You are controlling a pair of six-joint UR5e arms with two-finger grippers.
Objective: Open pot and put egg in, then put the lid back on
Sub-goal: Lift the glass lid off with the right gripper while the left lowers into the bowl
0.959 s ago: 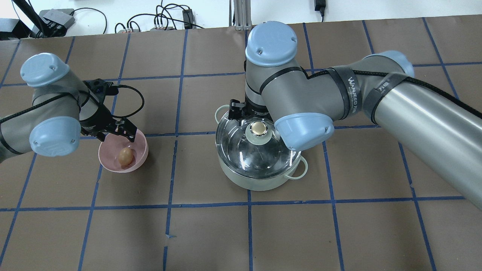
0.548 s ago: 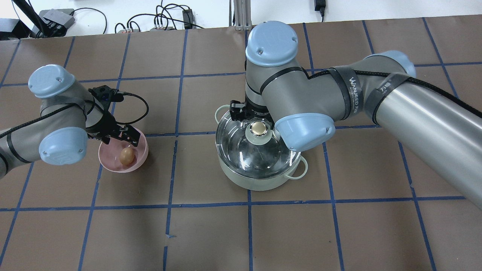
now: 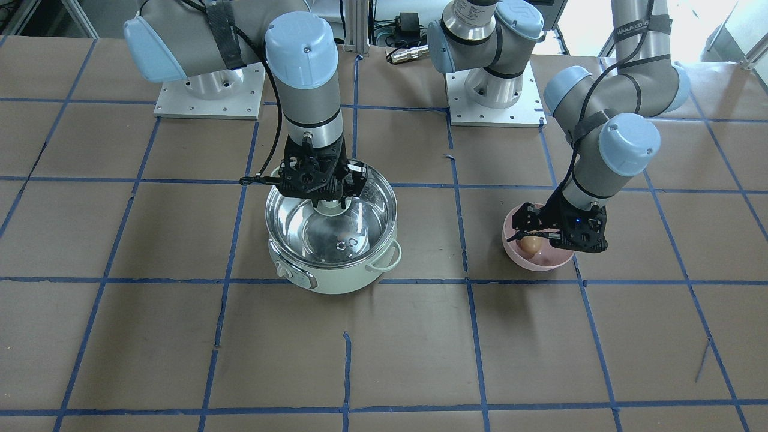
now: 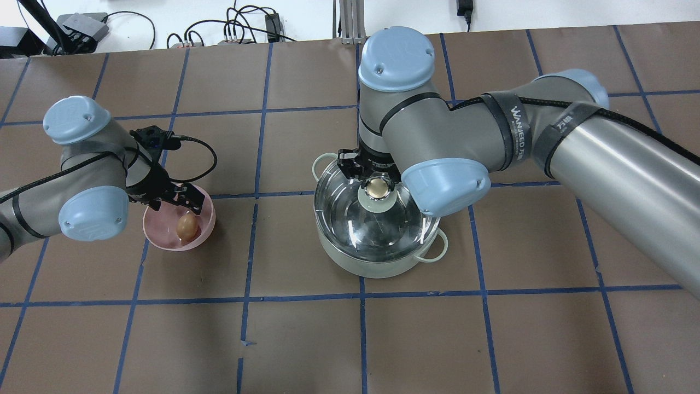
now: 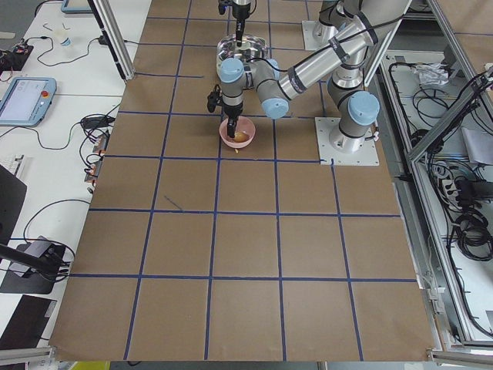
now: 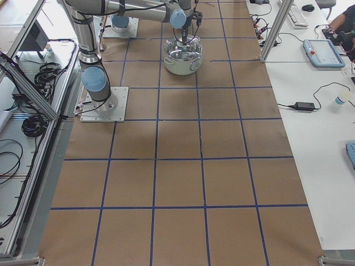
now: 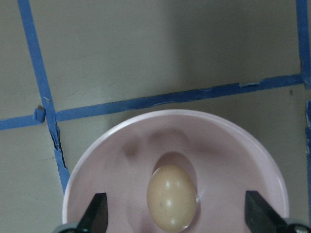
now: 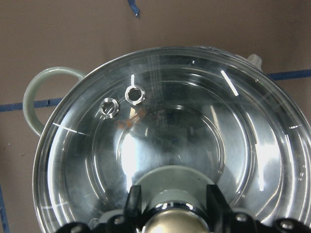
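The mint-green pot (image 4: 377, 267) stands mid-table; it also shows in the front view (image 3: 336, 279). The glass lid (image 4: 350, 219) lies over it, with its gold-topped knob (image 4: 377, 189) toward the far side. My right gripper (image 4: 377, 185) is shut on that knob; in the right wrist view (image 8: 174, 206) its fingers press both sides of the knob. The egg (image 4: 186, 225) lies in a pink bowl (image 4: 156, 236). My left gripper (image 4: 180, 208) is open, low over the bowl. In the left wrist view the fingertips (image 7: 97, 213) flank the egg (image 7: 171, 196) without touching it.
The table is brown with a blue tape grid. Cables and power bricks (image 4: 235, 33) lie beyond its far edge. The two arm bases (image 3: 210, 90) (image 3: 495, 96) stand at the robot's side. The right arm's elbow (image 4: 445, 186) hangs over the pot's right side.
My left gripper has moved right and down over the bowl, closer to the egg. My right arm has shifted slightly, with the lid's knob still between its fingers.
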